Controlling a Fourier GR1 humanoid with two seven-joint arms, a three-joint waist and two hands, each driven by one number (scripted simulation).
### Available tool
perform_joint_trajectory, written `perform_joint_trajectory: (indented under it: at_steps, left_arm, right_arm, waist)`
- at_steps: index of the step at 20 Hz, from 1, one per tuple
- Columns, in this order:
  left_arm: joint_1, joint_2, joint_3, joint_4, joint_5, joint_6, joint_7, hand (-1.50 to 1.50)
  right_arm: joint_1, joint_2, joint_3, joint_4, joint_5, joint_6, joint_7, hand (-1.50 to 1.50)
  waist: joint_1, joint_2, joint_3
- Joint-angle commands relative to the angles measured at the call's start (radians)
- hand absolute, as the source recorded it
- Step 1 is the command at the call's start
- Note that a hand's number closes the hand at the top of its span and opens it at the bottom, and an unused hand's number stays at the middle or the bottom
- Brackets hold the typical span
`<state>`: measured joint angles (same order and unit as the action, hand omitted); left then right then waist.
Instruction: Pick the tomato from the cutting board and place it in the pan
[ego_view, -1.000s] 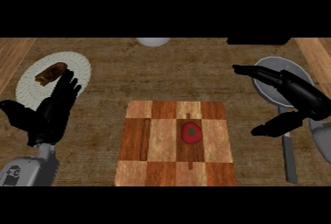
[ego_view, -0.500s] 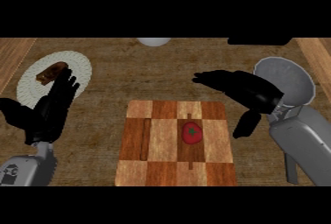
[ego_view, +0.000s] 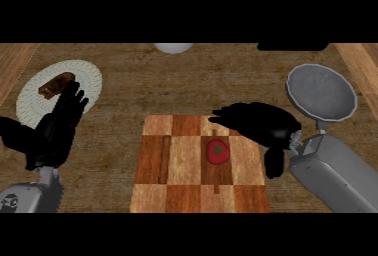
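We see the red tomato (ego_view: 217, 152) lying on the cutting board (ego_view: 177, 175), a checkered wooden board in the middle of the bench (ego_view: 148, 100). The tomato sits in the right half of the board, and nothing is holding it. Our right robot hand (ego_view: 255, 125) is over the top right part of the board, just beside the tomato and a little above it in the view. Its fingers are spread and only a bit bent, so it is open and has hold of nothing. The thumb hangs down at the right side of the tomato, but we cannot tell if it touches it. The grey pan (ego_view: 322, 92) waits on the bench to the right, apart from the board, with its handle pointing down toward the right arm. Our left robot hand (ego_view: 59, 125) rests at the left, fingers straight and up, partly over a white plate (ego_view: 37, 95) that has a brown piece of food (ego_view: 57, 85) on it. We think the step now is the reach for the tomato; the pick is not yet done. Next, the right robot hand needs to come down around the tomato and close on it, then lift it and carry it right to the pan.
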<state>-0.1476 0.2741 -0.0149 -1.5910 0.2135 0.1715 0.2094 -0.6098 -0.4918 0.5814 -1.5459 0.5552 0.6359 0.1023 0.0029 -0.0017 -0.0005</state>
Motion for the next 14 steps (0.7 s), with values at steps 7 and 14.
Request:
perform_joint_trajectory:
  at_steps: [7,14]
  left_arm:
    - [0.005,-0.021,0.011,0.002,-0.023,-0.023,0.012,0.00]
    - [0.059,-0.028,0.040,-0.028,-0.023,-0.064,-0.015,0.00]
  right_arm:
    - [0.027,0.073,0.042,-0.121,0.222,0.071,0.130,-1.50]
    - [0.093,0.194,0.043,-0.077,0.308,0.027,0.098,-1.50]
  waist:
    - [-0.001,0.001,0.000]
    - [0.003,0.002,0.000]
